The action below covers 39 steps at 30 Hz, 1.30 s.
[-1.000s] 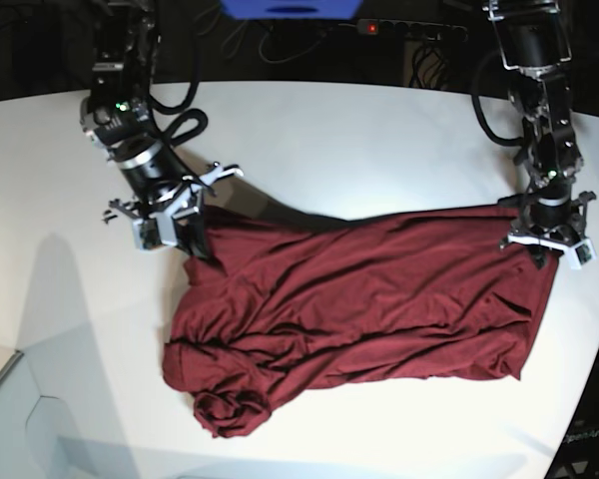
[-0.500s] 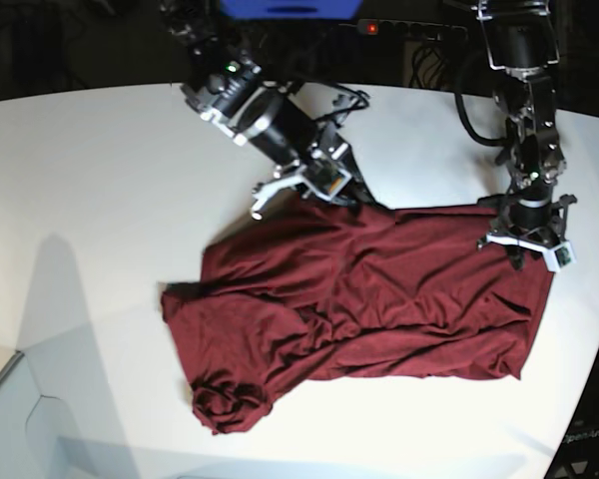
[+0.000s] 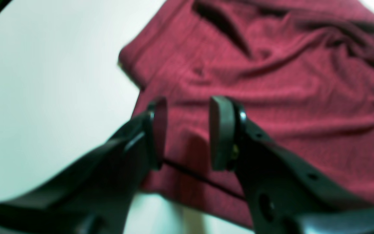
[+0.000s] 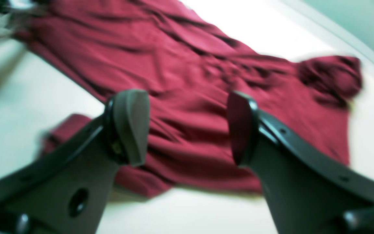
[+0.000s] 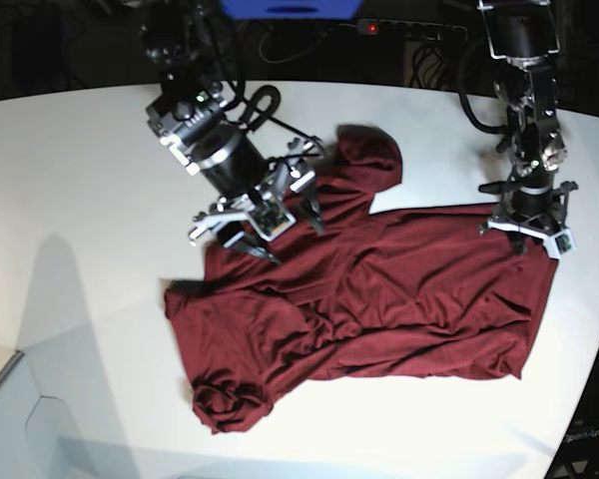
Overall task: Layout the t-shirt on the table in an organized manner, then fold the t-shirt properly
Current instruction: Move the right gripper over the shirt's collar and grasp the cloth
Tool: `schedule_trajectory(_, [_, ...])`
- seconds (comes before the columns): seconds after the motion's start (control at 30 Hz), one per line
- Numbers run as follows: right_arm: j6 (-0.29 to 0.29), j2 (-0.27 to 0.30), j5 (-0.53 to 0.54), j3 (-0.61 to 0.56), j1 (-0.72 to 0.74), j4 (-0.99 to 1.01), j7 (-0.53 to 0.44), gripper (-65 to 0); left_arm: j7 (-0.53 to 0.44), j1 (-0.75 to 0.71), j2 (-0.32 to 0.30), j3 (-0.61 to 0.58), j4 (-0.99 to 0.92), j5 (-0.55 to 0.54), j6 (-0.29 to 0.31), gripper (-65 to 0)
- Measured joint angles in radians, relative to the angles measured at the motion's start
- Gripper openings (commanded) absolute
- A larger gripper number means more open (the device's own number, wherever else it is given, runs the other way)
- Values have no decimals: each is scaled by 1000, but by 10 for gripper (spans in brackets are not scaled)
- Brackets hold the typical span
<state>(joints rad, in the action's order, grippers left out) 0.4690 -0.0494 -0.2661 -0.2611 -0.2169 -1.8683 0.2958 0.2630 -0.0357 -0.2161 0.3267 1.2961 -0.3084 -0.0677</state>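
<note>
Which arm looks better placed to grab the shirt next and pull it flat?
Probably the right gripper: its jaws stand open over the t-shirt's rumpled side, near the sleeve flopped onto the table. The left gripper sits at the far, already straighter edge.

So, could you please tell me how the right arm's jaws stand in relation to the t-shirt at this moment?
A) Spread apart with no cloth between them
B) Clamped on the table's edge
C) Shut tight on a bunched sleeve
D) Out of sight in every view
A: in the right wrist view the right gripper has its jaws spread wide with nothing between them, and the t-shirt lies beyond on the table.
</note>
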Motion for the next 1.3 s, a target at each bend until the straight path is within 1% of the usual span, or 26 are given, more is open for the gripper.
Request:
schedule_trajectory(0.13, [0, 0, 4, 32, -79, 21, 0, -270, -9, 6, 0, 39, 1, -4, 4, -433])
schedule_trajectory(0.3, [1, -3, 1, 31, -127, 158, -7, -270, -5, 4, -2, 44, 0, -3, 0, -433])
schedule_trajectory(0.33, [1, -3, 2, 31, -128, 189, -24, -270, -5, 6, -1, 44, 0, -3, 0, -433])
schedule_trajectory(0.4, [1, -3, 2, 34, -124, 245, -87, -270, -8, 6, 0, 44, 0, -3, 0, -433])
schedule_trajectory(0.5, [1, -3, 1, 36, -110, 296, -140, -270, -8, 6, 0, 44, 0, -3, 0, -433])
schedule_trajectory(0.77, [1, -3, 2, 36, -15, 365, -153, -276, -6, 5, -2, 44, 1, -3, 0, -433])
schedule_trajectory(0.8, [1, -3, 0, 36, -11, 368, -150, -290, -5, 5, -2, 45, 1, -3, 0, -433])
schedule_trajectory(0.87, [0, -2, 0, 36, -4, 369, -150, -354, -5, 3, 2, 63, 1, -4, 6, -433])
schedule_trajectory(0.97, [1, -1, 1, 30, 3, 369, -152, -508, -5, 3, -1, 114, 1, -4, 3, -433])
schedule_trajectory(1.07, [0, -4, 2, 30, -3, 372, -152, -614, -5, 3, -3, 135, 1, -3, 0, -433])
schedule_trajectory(1.13, [0, -8, 1, 19, -3, 391, -152, -642, -5, 3, 2, 151, 1, -4, 0, -433])
schedule_trajectory(1.3, [1, 5, 1, -40, -24, 399, -158, -648, -5, 3, 0, 208, 1, -4, 0, -433])
